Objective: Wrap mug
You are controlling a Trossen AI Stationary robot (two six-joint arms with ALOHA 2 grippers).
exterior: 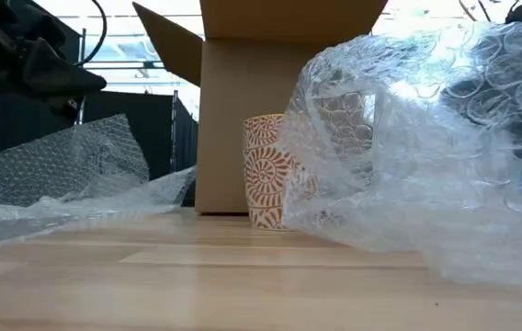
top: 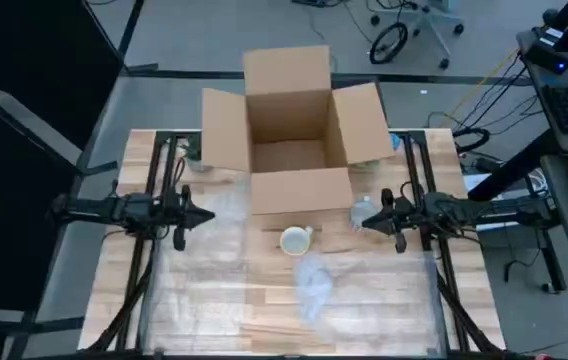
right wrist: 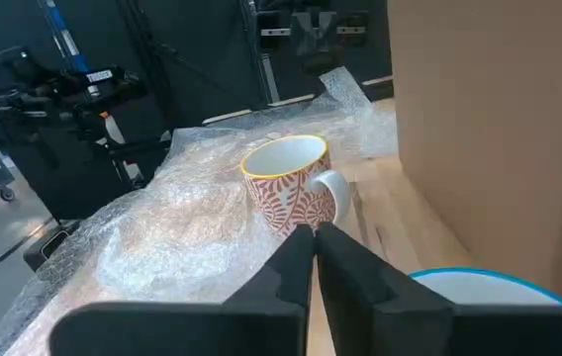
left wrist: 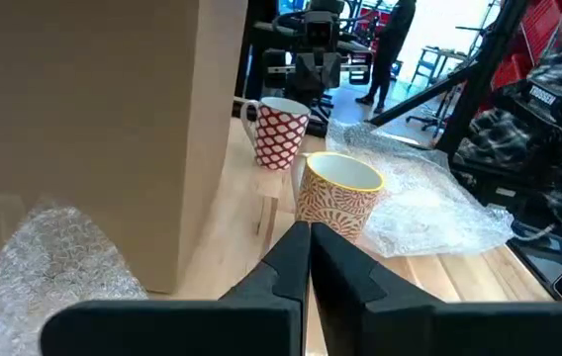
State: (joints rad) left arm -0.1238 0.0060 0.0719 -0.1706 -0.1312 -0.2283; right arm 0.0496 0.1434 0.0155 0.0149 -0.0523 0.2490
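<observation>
Now hovering at the table's left side, left gripper (top: 207, 216), fingers pressed together, tips aimed toward the middle. Mirrored opposite by right gripper (top: 361, 224), fingers likewise pressed together, holding nothing. Standing upright between them, the mug (top: 295, 240), orange-patterned outside, pale inside, just in front of the open cardboard box (top: 294, 135). Spread flat nearby and crumpled just beside the mug, bubble wrap (top: 316, 288). Farther off, seen from the left wrist, a second mug (left wrist: 278, 132) with a red pattern.

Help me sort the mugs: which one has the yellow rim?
The orange leaf-patterned mug beside the bubble wrap; the other mug, farther back, has a red lattice pattern.
</observation>
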